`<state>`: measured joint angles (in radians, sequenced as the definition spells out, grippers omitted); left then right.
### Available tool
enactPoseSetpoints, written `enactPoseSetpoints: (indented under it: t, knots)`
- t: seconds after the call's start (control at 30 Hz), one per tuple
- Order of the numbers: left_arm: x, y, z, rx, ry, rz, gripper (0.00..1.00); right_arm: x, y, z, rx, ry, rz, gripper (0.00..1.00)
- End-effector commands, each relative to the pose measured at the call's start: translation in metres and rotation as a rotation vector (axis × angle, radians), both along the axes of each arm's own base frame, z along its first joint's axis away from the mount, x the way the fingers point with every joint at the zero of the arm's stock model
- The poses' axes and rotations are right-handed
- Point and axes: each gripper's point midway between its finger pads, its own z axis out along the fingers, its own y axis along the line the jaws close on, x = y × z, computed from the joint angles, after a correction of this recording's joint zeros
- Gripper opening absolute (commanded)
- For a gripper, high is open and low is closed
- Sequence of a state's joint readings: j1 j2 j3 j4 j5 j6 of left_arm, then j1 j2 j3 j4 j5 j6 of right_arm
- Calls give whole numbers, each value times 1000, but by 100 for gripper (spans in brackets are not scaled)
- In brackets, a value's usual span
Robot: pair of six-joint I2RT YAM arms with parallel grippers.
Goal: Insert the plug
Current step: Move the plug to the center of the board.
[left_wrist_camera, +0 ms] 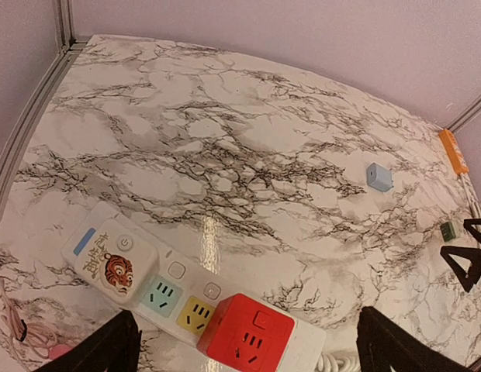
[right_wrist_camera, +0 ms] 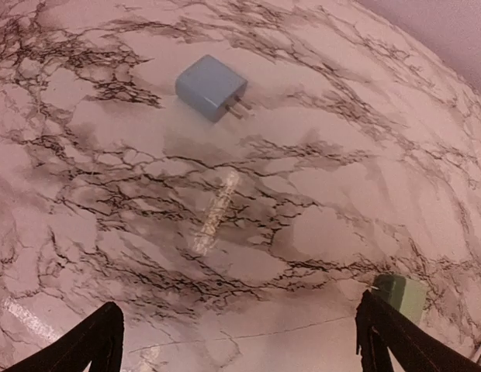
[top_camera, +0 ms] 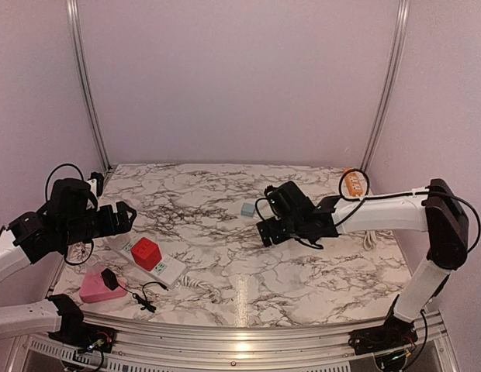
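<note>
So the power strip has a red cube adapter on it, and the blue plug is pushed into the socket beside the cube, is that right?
Not quite. The red cube adapter does sit on the power strip, but the blue plug lies loose on the marble table, prongs bare, not in any socket. The right wrist view shows it.

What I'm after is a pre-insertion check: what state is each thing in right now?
Blue plug: lying on its side, prongs bare, unplugged.
Power strip: lying flat, green and yellow sockets empty.
Red cube: sitting on the power strip.
Left gripper: jaws open, empty.
Right gripper: jaws open, empty.
</note>
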<state>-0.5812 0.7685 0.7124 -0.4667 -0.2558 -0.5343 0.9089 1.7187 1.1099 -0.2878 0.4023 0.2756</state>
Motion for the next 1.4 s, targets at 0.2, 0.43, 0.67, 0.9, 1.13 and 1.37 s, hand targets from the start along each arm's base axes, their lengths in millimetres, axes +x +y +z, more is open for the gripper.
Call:
enactPoseSetpoints:
  t: [0.2, 0.43, 0.67, 0.9, 1.13, 1.37]
  knots:
    - [1, -5, -4, -23, -5, -22, 99, 64, -151, 28, 126, -107, -445, 98]
    - [1, -6, -6, -19, -3, -27, 99, 54, -156, -5, 81, -34, -429, 96]
    - [2, -9, -9, -25, 4, -35, 99, 51, -162, -39, 70, 20, -451, 89]
    - [1, -7, -10, -23, 2, -33, 99, 56, -163, -60, 47, 54, -455, 80]
    - [1, -7, -11, -18, 3, -32, 99, 62, -156, -71, 70, 70, -439, 62]
    - [4, -11, -11, -25, 6, -37, 99, 80, -141, -67, 77, 51, -385, 38]
